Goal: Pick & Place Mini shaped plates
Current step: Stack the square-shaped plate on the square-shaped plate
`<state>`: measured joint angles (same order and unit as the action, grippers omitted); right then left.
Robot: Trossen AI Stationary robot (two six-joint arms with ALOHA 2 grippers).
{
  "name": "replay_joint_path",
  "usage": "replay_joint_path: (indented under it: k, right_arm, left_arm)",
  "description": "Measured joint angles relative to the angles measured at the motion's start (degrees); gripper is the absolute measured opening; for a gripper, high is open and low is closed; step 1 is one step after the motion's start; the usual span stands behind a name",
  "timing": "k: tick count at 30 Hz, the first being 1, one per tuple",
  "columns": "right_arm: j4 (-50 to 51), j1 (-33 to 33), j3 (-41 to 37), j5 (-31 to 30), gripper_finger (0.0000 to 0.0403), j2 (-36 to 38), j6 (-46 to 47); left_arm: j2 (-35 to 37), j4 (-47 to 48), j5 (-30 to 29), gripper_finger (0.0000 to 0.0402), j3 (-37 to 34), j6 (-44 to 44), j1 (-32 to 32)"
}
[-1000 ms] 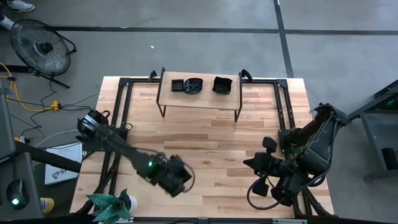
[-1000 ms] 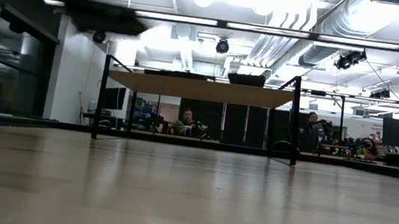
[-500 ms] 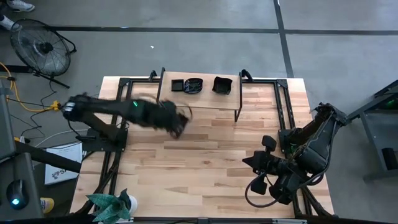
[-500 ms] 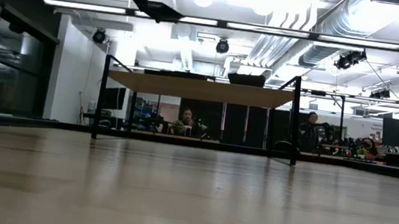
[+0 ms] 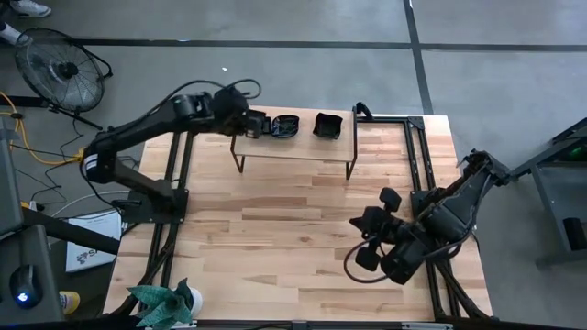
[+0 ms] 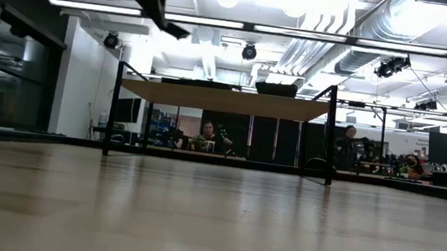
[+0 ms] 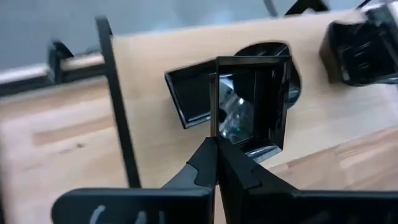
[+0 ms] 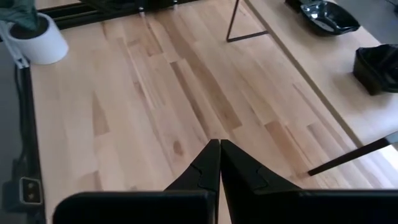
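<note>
One square plate [image 7: 252,102] pinched upright in left gripper [image 7: 216,146], above the shelf [image 7: 155,149]; other plates [image 7: 193,93] just beyond. Thin edge grip, may slip. Right gripper [image 8: 219,144] pressed together, empty.

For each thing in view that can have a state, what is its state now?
Left end effector: shut on a square plate, above the shelf's left end.
Square plate: held, tilted.
Right end effector: shut, empty, over bare table.
Shelf: upright, carrying dark plates.
Potted plant: upright at the table's near-left corner.
</note>
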<state>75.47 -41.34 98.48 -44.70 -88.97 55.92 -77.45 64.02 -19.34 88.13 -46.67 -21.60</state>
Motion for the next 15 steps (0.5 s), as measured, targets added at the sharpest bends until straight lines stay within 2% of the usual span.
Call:
replay_joint_path:
  k: [6,15]
  right_arm:
    - [0.10,1.96,0.00,0.21,0.0003,0.00,-0.87]
    - [0.16,2.38,0.00,-0.01,0.0006,0.00,-0.90]
  left_arm:
    - [-2.47,-6.14,10.22,0.0000,-2.20,2.47,-7.49]
    - [-6.20,-7.30,19.74,0.0000,-2.55,4.89,-16.32]
